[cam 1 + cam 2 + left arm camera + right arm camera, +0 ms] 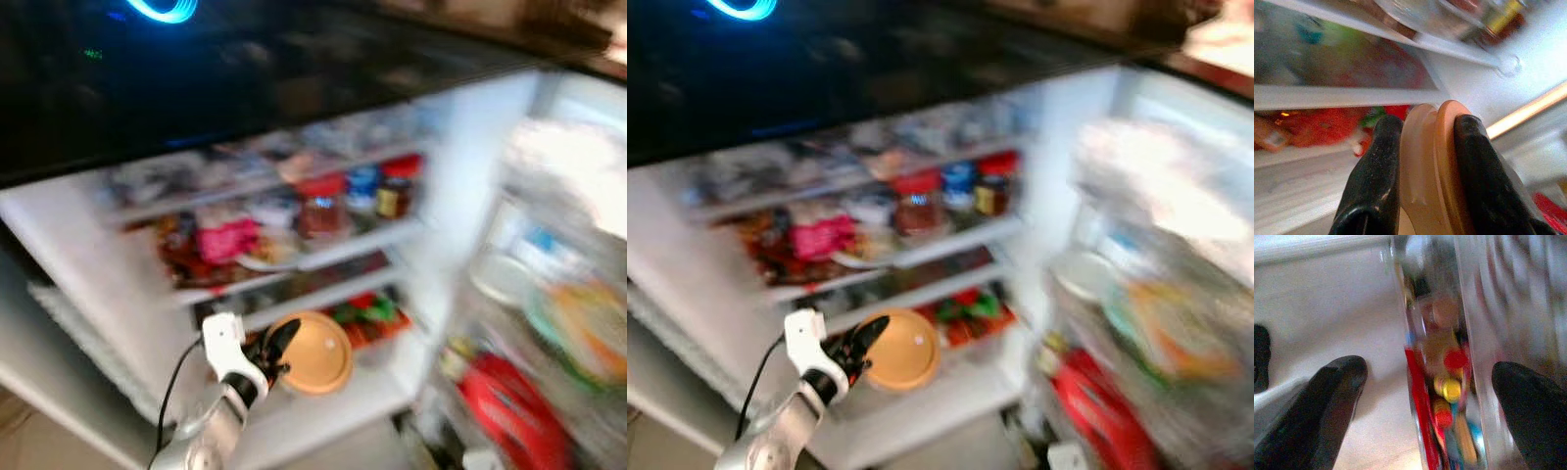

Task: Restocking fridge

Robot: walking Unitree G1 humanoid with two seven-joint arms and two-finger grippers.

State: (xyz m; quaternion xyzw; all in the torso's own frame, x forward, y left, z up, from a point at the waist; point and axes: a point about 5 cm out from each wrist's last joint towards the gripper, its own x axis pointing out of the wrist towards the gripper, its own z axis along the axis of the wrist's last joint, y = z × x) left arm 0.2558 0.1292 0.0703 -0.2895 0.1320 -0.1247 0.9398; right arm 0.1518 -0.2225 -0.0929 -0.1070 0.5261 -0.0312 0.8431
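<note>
1. Open fridge (460, 176), white interior, whole scene motion-blurred. Dark panel above with a blue glowing ring (162, 10).
2. Left side: shelves crowded. Pink packet (227, 238) on the middle shelf, red-lidded jar (321, 208) and smaller jars just beside it.
3. Left gripper (282, 345) is clamped on the rim of a tan-lidded round tub (315, 352) (smooth, looks like two stacked edges in the wrist view), held near the lower shelf, in front of red and green produce (367, 313).
4. Bare white ledge (323, 406) below the tub.
5. Right: door bins (549, 323) packed, red item (514, 411) low.
6. Right gripper (1425, 401): fingers spread wide apart, holding nothing, clear bin wall with coloured caps between them.
</note>
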